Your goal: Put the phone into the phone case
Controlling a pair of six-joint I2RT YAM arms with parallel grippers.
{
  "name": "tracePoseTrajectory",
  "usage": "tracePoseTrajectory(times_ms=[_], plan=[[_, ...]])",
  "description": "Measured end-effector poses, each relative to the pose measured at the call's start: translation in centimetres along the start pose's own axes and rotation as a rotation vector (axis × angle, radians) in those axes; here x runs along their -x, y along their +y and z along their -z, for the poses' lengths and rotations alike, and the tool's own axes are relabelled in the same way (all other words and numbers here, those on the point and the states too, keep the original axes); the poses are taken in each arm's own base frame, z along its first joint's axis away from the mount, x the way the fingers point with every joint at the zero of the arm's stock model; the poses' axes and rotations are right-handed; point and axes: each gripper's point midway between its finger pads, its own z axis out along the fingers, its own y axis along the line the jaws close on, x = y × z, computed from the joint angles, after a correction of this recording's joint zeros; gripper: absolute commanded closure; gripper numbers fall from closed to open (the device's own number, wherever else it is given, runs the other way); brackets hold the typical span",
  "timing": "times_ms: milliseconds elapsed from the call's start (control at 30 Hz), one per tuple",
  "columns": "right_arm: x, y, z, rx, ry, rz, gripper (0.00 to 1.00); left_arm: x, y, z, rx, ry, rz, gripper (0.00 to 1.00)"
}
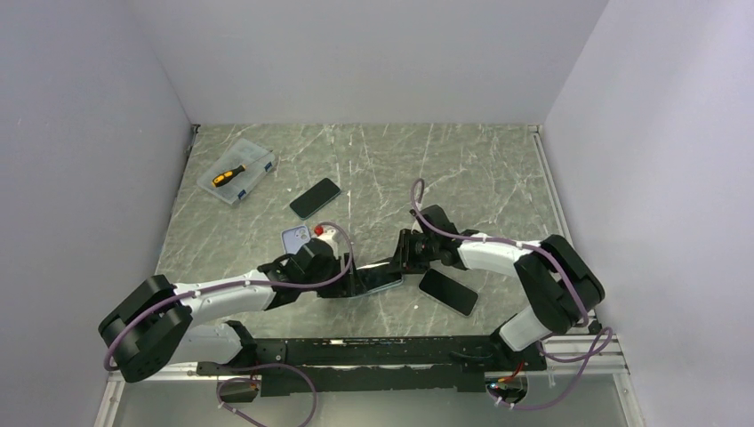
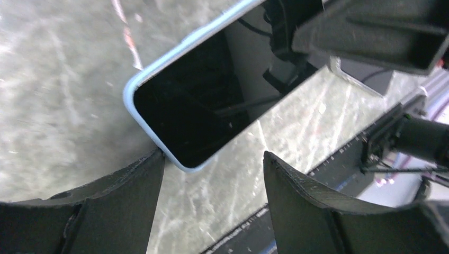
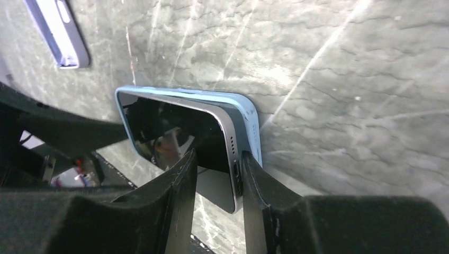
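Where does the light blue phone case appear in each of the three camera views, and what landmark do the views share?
Top external: the phone case lies just below the middle of the picture.
Left wrist: upper centre, running off the top edge.
Right wrist: middle of the picture, slightly left.
Shared landmark: the dark-screened phone resting in it.

Top view: phone [image 1: 384, 281] largely hidden between left gripper [image 1: 354, 283] and right gripper [image 1: 397, 269]; red item [image 1: 318, 230] too small to identify
Right wrist view: phone's near end behind fingers [image 3: 180, 185], whether they clamp it unclear; blue case [image 3: 249, 114] partly covered; lavender case [image 3: 55, 32] cropped at edge
Left wrist view: phone's far end covered, cropped
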Motion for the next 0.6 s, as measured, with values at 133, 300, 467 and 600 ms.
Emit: tracePoseTrajectory(times_ms=[133,300,467,600], plan=[[0.6,-0.5,0.8,-0.065,-0.025,0.033,0.64,-1.5,-1.5,0.3,-0.065,0.069,0.011,0.29],[1.3,-1.1,1.7,-0.142,-0.052,0.072,0.64,-2.3,-3.1,0.7,-0.137,0.116,0.025,0.29],[1.1,-2.2,2.5,-0.216,-0.043,0.095,0.65,-2.4,-4.6,1.0,-0.201,0.127,0.029,0.29],[0.9,-2.7,3.0,-0.245,-0.040,0.112,0.67,-2.4,-4.8,1.1,-0.211,0.129,0.030,0.28]])
